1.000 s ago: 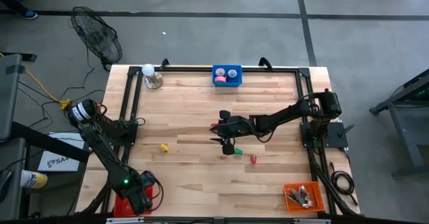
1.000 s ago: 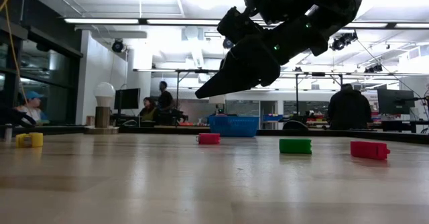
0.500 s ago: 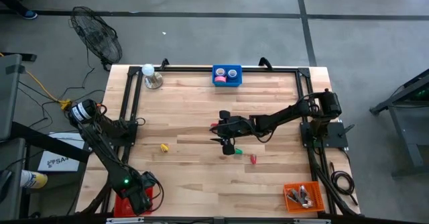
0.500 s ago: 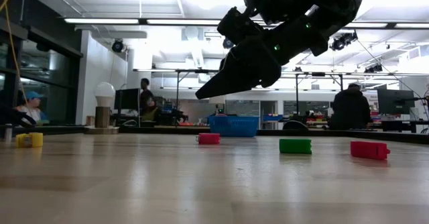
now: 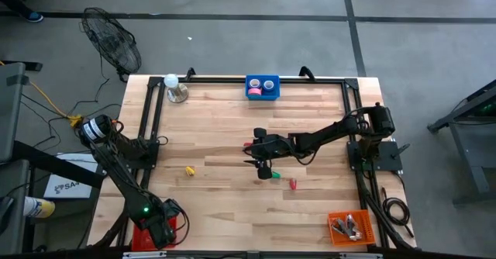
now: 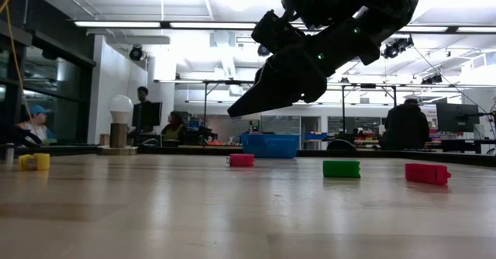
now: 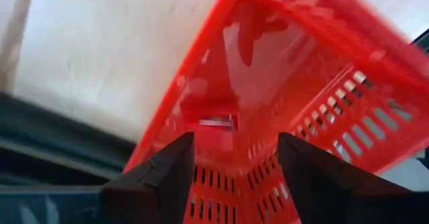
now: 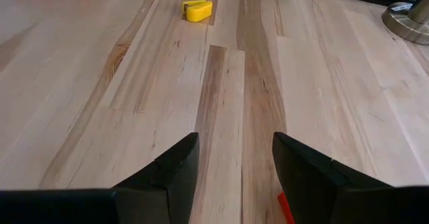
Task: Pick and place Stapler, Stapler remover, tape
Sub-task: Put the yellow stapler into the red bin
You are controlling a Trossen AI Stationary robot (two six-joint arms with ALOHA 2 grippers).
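Overhead, right gripper hovers, jaws apart, no readable writing.

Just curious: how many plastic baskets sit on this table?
3: a blue plastic basket at the table's far edge, an orange one at the near right corner, a red one at the near left corner, under the left gripper.

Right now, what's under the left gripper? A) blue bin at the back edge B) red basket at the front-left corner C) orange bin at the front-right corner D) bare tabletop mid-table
B. The left wrist view looks past the open fingers of the left gripper straight into the red basket, and the high view puts that arm over the table's front-left corner.
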